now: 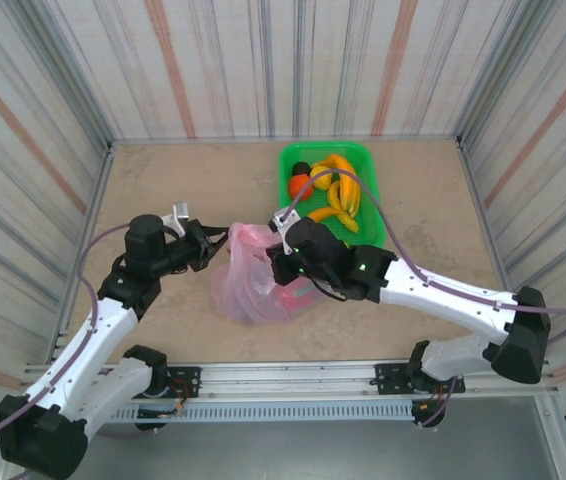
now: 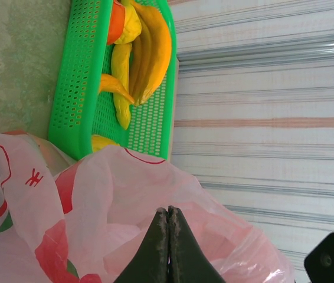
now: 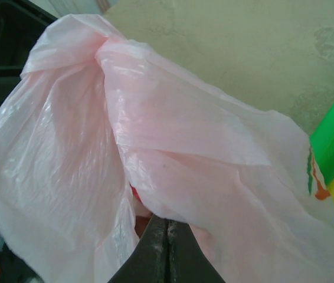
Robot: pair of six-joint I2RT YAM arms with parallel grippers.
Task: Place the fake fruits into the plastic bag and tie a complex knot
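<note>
My left tool [image 2: 168, 211] and right tool [image 3: 167, 221] are clamped shut, apparently pinching the plastic bag [image 1: 248, 290] on the counter [image 1: 163, 180]. The bananas [image 1: 343, 200] and an orange fruit [image 1: 298, 184] lie in the green basket [image 1: 286, 152], so filling and knotting are not yet done.

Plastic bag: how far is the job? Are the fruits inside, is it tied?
Done: nothing sure; whether any fruit is inside, I cannot tell. In hand: left gripper and right gripper are each shut on the plastic bag. Still to do: bananas, an orange fruit and a dark fruit lie in the green basket; no knot is tied.
</note>
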